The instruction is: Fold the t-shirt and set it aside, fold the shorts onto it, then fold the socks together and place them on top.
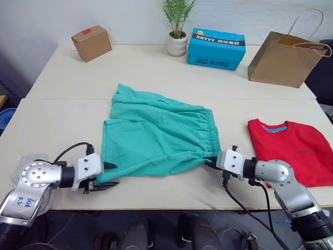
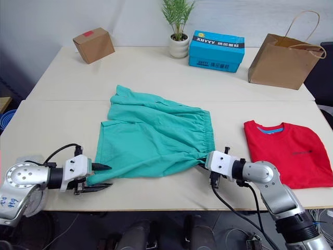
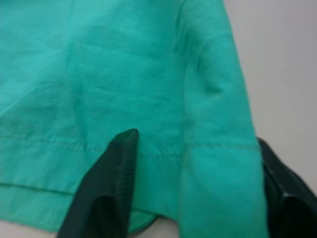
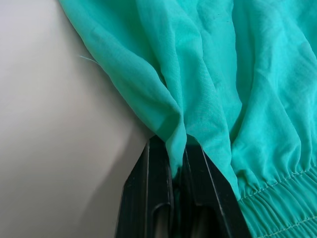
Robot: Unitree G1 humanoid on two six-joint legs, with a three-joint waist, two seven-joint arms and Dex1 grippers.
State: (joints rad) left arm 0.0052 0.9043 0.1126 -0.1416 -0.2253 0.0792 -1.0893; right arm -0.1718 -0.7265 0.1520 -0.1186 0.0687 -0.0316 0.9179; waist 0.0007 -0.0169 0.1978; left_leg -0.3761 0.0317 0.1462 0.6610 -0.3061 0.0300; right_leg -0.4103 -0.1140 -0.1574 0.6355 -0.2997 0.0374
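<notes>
Pale bench [image 1: 156, 67] against a light wall; along the back edge: cardboard box [image 1: 91, 42], potted plant [image 1: 177, 26], blue box [image 1: 216, 48], brown paper bag [image 1: 285, 57]. Shorts [image 1: 156, 135] lie mid-bench, teal-green, spread mostly flat w/ soft wrinkles; long axis runs roughly left-right, gathered elastic waistband on the robot's right side, leg hems toward its left. Near edge looks pulled between the two arms. Right end effector [image 4: 173, 163] clamped tight on a bunched pinch of shorts fabric just beside the waistband corner, fingers together w/ cloth between. Left end effector [image 3: 193, 188] has fingers apart, straddling the hem corner at the shorts' near-left; one finger over the cloth. T-shirt [image 1: 294, 148], bright red, folded flat, sits on the robot's right, collar toward the back edge, apart from the shorts.
</notes>
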